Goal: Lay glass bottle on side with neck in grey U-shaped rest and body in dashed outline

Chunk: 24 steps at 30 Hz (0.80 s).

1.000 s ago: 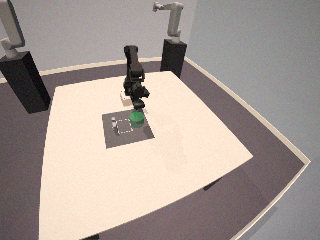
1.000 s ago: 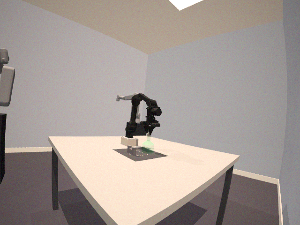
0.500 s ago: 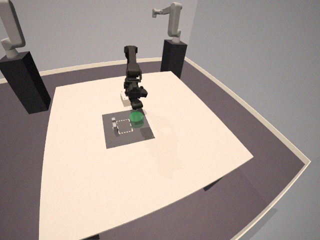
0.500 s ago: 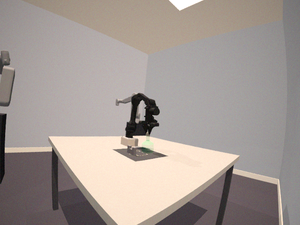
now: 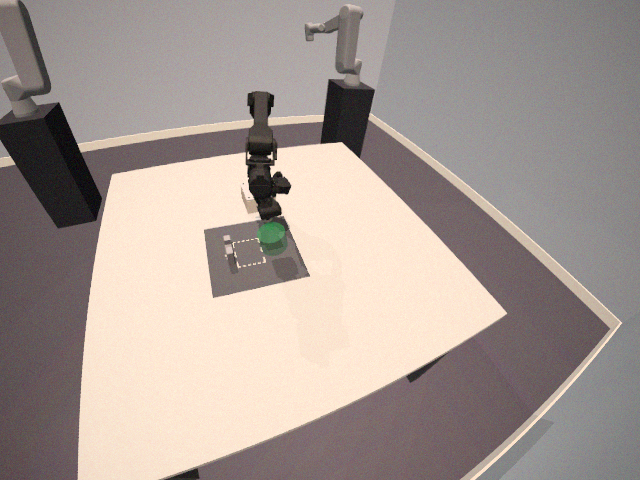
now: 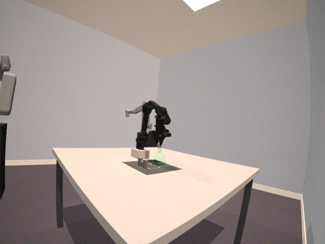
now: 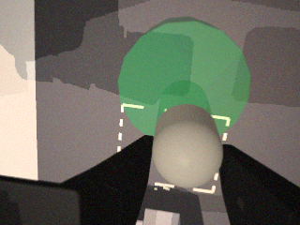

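In the top view I see a pale grey arm on a black pedestal at the upper right. At the upper left I find another pale arm on its own black pedestal.

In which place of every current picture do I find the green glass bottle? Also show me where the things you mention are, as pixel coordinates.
Top: the bottle [image 5: 271, 235] [image 6: 159, 158] [image 7: 155, 61] is left of centre, at mid-height.
Exterior: near centre, below mid-height.
Wrist: upper middle, its stopper end lower.
Shared landmark: dashed outline [image 5: 249, 239] [image 6: 157, 168] [image 7: 132, 107].
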### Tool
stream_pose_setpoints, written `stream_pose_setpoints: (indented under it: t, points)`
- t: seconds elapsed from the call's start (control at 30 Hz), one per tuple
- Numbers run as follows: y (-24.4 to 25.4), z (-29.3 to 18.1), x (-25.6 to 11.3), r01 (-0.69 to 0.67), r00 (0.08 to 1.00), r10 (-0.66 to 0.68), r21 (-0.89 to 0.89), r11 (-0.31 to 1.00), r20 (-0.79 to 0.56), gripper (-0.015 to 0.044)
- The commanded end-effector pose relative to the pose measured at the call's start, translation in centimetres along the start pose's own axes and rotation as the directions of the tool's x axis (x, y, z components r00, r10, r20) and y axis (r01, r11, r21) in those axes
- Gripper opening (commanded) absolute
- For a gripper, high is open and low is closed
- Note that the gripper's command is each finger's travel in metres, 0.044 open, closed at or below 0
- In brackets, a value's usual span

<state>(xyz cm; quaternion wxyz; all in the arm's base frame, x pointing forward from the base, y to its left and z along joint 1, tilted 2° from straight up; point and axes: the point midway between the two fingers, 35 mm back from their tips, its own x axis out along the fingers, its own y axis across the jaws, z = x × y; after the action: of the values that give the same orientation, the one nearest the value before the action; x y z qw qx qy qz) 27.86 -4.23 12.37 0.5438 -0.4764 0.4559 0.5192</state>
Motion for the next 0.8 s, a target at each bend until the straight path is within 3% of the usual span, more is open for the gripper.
stream_pose_setpoints:
  t: [0.0,0.77]
  points:
    - [-0.1,-0.9,-0.2,0.000,1.000,0.000,0.003,1.000,-0.012,0.0125]
    - [0.0,-2.7,-0.4,0.000,0.999,0.001,-0.011,1.000,0.037,0.0125]
